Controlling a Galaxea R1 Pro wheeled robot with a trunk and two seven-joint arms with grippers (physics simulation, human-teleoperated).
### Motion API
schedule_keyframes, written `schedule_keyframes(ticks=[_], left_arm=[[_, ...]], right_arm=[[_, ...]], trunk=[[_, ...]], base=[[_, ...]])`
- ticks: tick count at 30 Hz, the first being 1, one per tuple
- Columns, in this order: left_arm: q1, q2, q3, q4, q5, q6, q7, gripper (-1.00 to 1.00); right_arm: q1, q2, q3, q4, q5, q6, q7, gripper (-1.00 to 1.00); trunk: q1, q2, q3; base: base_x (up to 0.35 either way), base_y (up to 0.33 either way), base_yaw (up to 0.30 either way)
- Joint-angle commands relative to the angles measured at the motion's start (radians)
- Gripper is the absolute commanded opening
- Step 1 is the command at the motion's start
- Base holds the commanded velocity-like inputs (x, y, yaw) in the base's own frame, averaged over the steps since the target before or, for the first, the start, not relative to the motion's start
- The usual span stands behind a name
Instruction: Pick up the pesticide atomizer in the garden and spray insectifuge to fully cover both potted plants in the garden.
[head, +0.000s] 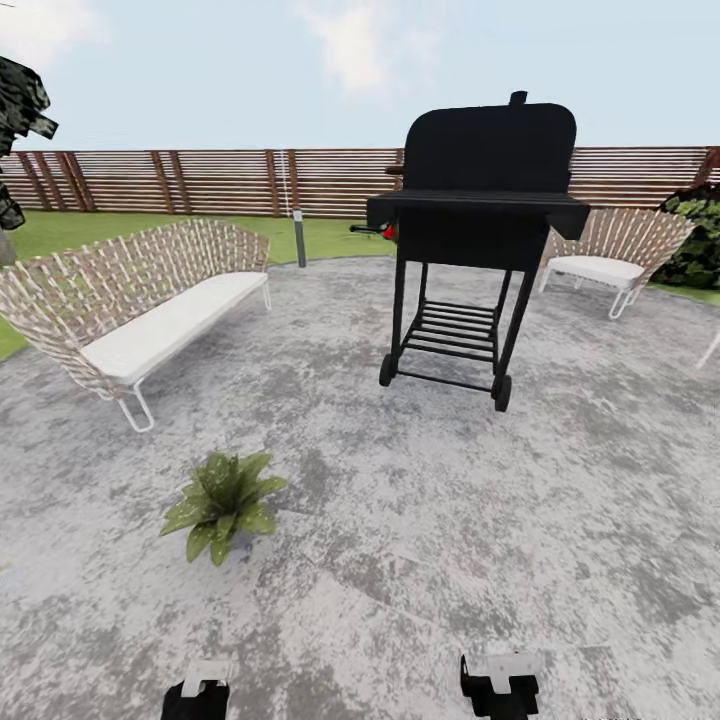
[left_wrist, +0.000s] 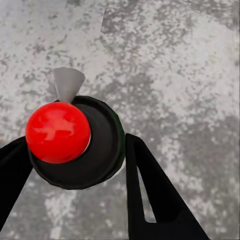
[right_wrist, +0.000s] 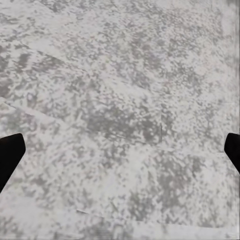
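A dark round bottle with a red ball on top and a grey cone-shaped nozzle, the pesticide atomizer (left_wrist: 102, 147), sits between the two black fingers of my left gripper (left_wrist: 75, 167), which is shut on it over the grey stone patio (left_wrist: 180, 75). One potted plant (head: 222, 505), a low rosette of pointed green leaves, stands on the patio ahead of my left arm (head: 203, 692). My right gripper (right_wrist: 120, 150) is open, its fingers wide apart above bare stone. My right arm (head: 500, 684) shows at the bottom edge of the head view.
A black wheeled grill (head: 478, 230) stands ahead in the middle. A woven sofa with a white cushion (head: 140, 305) is at the left, a woven chair (head: 615, 255) at the back right. A grey bollard lamp (head: 298, 236), lawn and a slatted wooden fence (head: 200, 180) lie behind.
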Motion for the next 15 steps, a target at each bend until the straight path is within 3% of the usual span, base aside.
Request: schedule_keyframes(ticks=[1, 15], left_arm=[[0.0, 0.0, 0.009, 0.0, -0.007, -0.003, -0.005, -1.0], [0.0, 0.0, 0.009, 0.0, -0.008, -0.003, -0.005, -1.0]], right_arm=[[-0.001, 0.001, -0.008, 0.001, 0.011, -0.002, -0.004, 1.0], [-0.001, 0.001, -0.008, 0.001, 0.01, -0.002, -0.004, 1.0]], trunk=[[0.0, 0.0, -0.001], [0.0, 0.0, -0.001]], base=[[0.188, -0.229, -0.3], [0.188, -0.229, -0.297]])
